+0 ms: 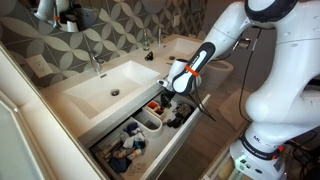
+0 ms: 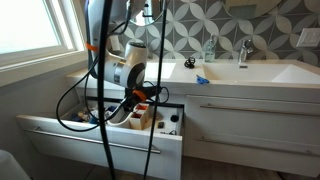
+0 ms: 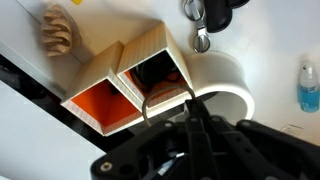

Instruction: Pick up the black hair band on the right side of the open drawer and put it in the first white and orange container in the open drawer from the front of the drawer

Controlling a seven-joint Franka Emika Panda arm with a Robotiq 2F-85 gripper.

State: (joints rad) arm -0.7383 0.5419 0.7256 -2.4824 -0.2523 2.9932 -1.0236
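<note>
My gripper [image 3: 192, 108] is shut on the black hair band [image 3: 146, 108], which hangs as a thin loop from the fingertips. Below it in the wrist view are two white-walled containers with orange insides: one [image 3: 105, 105] looks empty and the one beside it [image 3: 155, 72] holds dark things. The band hangs over the one with dark things. In both exterior views the gripper [image 1: 165, 88] [image 2: 150, 95] hovers just above the open drawer [image 1: 175, 140] [image 2: 100, 145] with its white front panel.
A round white tub [image 3: 225, 80] sits beside the orange containers. A blue bottle [image 3: 310, 88] and a dark metal item [image 3: 205, 15] lie near. The white sink [image 1: 105, 88] and faucet [image 2: 243, 52] are on the counter above. Cables [image 2: 100, 110] hang over the drawer.
</note>
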